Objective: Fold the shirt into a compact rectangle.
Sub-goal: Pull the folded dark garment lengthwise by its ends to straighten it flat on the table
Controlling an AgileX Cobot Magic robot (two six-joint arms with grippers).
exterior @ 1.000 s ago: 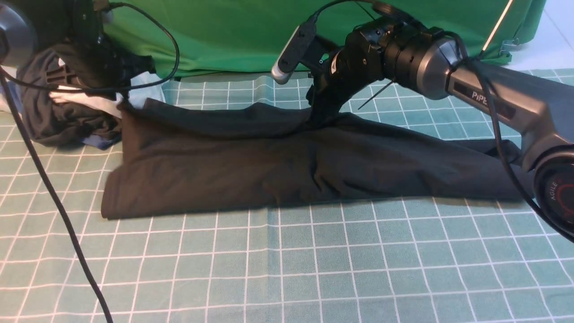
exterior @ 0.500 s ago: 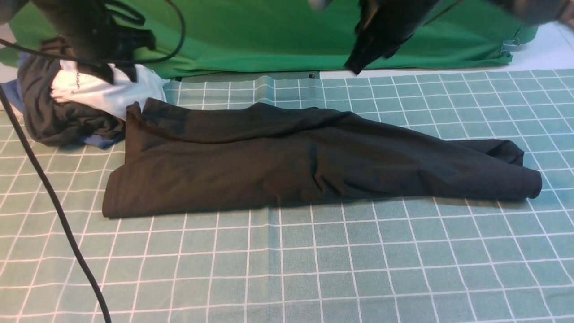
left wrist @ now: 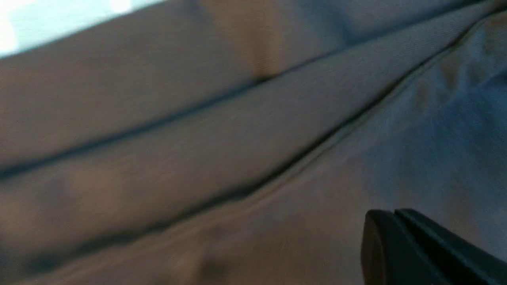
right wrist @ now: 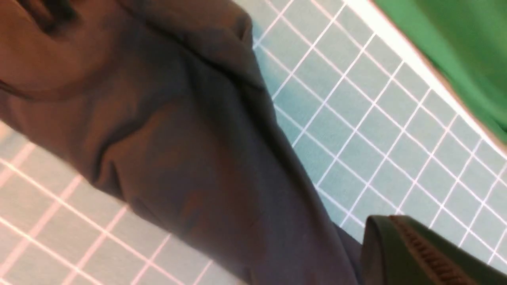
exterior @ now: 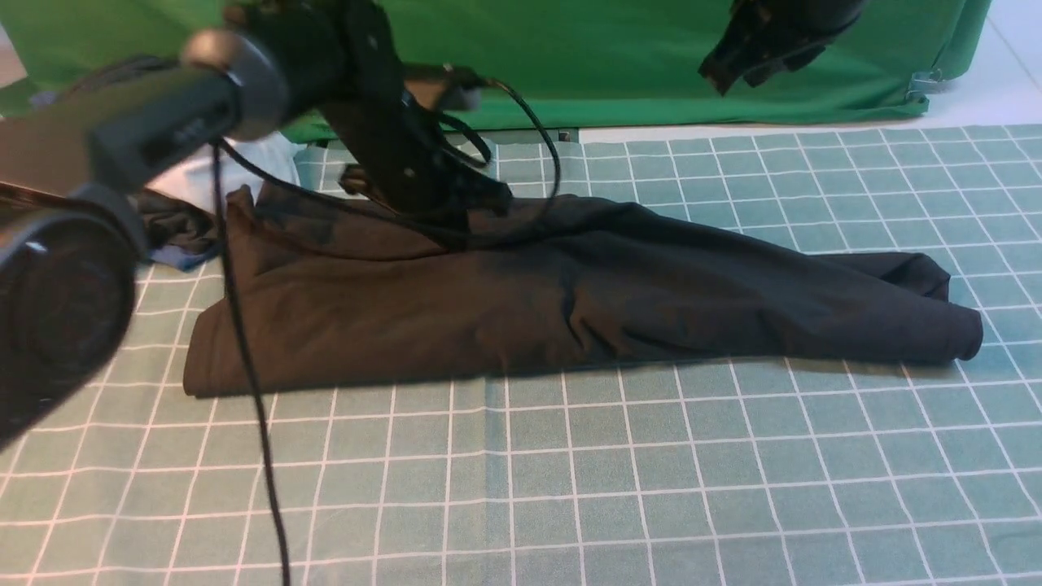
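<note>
Long black shirt (exterior: 570, 301) across centre frame, left gripper (left wrist: 390, 223) pressed together over it, right gripper (exterior: 716, 79) closed, empty, upper right

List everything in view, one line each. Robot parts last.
shirt: one, black, folded into a long strip across the mat's middle
grid mat: one, teal with white lines, covers the table
backdrop cloth: one, green, along the far edge
clothes heap: one, dark grey, white and blue, far left, partly hidden behind the left arm
cable: one, black, hanging from the left arm across the near left
left arm: one, grey and black, reaching in from the left
left pincer: one, black, shut, low at the shirt's far edge; contact unclear
right pincer: one, black, shut, raised at far right, holding nothing
</note>
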